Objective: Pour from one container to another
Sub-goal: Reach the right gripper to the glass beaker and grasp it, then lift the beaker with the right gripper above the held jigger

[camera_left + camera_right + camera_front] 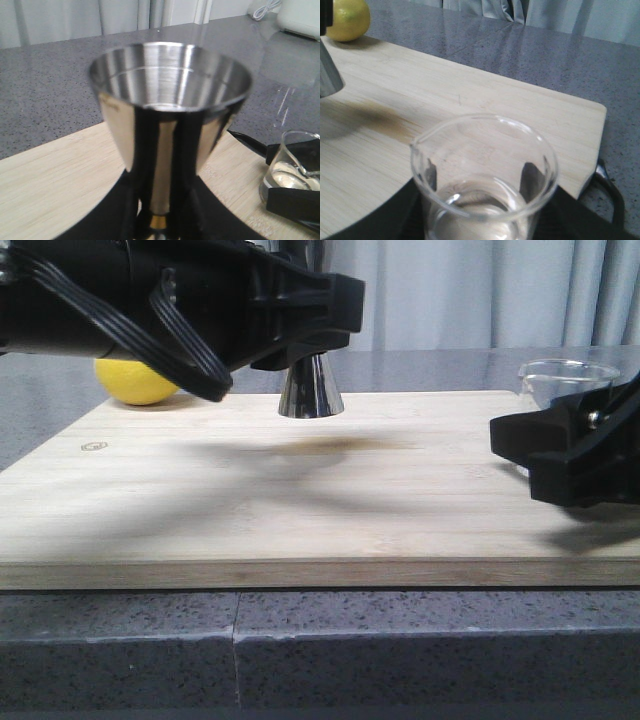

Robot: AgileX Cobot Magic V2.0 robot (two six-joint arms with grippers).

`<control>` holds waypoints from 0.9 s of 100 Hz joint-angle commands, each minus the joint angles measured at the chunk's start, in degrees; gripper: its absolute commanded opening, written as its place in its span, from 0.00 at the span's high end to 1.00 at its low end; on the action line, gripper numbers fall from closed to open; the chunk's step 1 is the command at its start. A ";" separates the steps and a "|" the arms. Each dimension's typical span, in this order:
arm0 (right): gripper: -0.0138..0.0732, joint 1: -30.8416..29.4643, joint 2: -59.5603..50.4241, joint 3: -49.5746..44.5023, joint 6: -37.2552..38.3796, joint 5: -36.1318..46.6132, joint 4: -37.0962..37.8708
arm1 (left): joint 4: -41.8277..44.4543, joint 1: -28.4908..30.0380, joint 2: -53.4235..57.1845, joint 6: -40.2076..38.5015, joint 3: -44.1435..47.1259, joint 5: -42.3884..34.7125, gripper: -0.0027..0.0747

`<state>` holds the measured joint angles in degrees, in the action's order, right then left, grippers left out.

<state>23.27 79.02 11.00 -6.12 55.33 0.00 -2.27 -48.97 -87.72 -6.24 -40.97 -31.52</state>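
The steel hourglass jigger (310, 388) is held near the board's far edge; only its lower cone shows below my left gripper (300, 352), and its shadow lies apart from its base. In the left wrist view the black fingers (142, 165) are shut on the jigger (170, 95) at its gold-banded waist, and its upper cup looks empty. At the board's right end my right gripper (570, 435) is shut on the clear glass beaker (568, 375). The right wrist view shows the beaker (482, 175) upright with clear liquid in it, its spout turned toward the jigger (327, 75).
Both containers are over a pale wooden cutting board (300, 500) on a grey speckled counter. A yellow lemon (135, 382) lies on the board's far left corner. A white appliance (300, 17) stands far back. Curtains hang behind the counter.
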 commanded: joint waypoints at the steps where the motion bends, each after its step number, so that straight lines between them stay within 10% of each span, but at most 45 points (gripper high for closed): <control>1: 0.59 0.22 -0.77 1.42 -0.75 5.50 0.00 | 0.12 -0.40 2.49 -0.44 -1.86 -4.82 0.99; 90: 0.60 0.22 -1.74 14.92 -4.30 1.72 2.03 | 0.98 -3.47 2.49 -0.53 -1.86 -3.77 0.99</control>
<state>23.27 79.02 21.38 -8.78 56.70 0.55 -1.24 -51.99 -87.72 -6.24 -41.01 -31.29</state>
